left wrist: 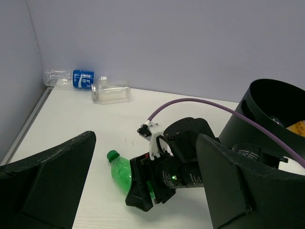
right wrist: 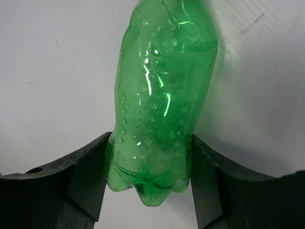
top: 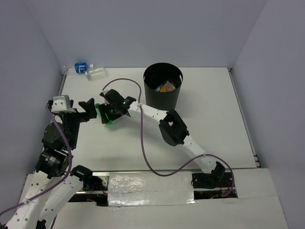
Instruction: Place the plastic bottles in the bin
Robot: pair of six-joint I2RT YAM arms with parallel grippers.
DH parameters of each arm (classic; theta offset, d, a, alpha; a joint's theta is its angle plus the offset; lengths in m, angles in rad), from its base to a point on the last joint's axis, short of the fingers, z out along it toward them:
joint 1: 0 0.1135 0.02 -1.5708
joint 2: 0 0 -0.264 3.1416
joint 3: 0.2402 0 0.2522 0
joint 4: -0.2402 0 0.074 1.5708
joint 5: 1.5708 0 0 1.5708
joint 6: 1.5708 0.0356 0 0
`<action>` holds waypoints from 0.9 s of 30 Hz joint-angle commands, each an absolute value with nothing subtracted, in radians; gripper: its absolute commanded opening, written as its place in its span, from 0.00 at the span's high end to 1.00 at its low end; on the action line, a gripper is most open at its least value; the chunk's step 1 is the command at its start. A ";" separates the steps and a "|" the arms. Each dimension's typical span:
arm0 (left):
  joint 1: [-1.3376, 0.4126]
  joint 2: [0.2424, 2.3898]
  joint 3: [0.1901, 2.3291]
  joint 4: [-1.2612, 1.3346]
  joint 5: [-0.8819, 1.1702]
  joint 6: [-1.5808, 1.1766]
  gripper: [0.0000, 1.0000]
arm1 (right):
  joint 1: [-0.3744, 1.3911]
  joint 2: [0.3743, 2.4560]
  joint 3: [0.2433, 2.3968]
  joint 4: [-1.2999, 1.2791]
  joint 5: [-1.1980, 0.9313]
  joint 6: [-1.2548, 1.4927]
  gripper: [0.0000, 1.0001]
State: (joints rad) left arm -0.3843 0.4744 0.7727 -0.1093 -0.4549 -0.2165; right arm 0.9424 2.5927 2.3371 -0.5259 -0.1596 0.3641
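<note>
Top: bin [top: 163,101], upper centre, held some bottles. Blue-label bottle [top: 82,67] and clear bottle [top: 97,73] lay upper left on surface [top: 214,124], still to go. Left pincer [top: 89,109] sat centre-left.
Left wrist: it was spread wide and empty.
Right wrist: right pincer [right wrist: 150,177] pinched green bottle [right wrist: 162,90] at its base, looked unlifted.

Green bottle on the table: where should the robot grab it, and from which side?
Its lower body near the base, from above: the green bottle lies on its side, leaving both rounded flanks free. The right gripper brackets it there, a finger against each flank.
</note>
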 commanded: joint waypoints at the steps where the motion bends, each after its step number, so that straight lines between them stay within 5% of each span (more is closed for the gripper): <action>1: -0.377 0.476 0.776 -0.054 -0.445 -0.233 0.01 | 0.928 2.462 2.280 -0.480 -0.222 0.322 0.69; 10: -0.361 0.483 0.764 -0.044 -0.453 -0.233 0.01 | 0.904 1.936 1.948 -0.500 -0.449 -0.050 0.85; 17: -0.336 0.515 0.758 -0.026 -0.393 -0.256 0.01 | 0.810 1.570 1.829 -0.606 -0.456 -0.265 0.87; 27: -0.278 0.652 0.807 -0.015 -0.129 -0.374 0.01 | 0.442 1.474 1.826 -0.776 -0.315 -0.570 0.83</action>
State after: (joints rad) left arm -0.3012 0.6220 0.7643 -0.0792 -0.2478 -0.3172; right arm 0.4965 1.4544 1.8740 -0.7082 -0.3969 -0.4274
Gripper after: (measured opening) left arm 0.994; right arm 0.670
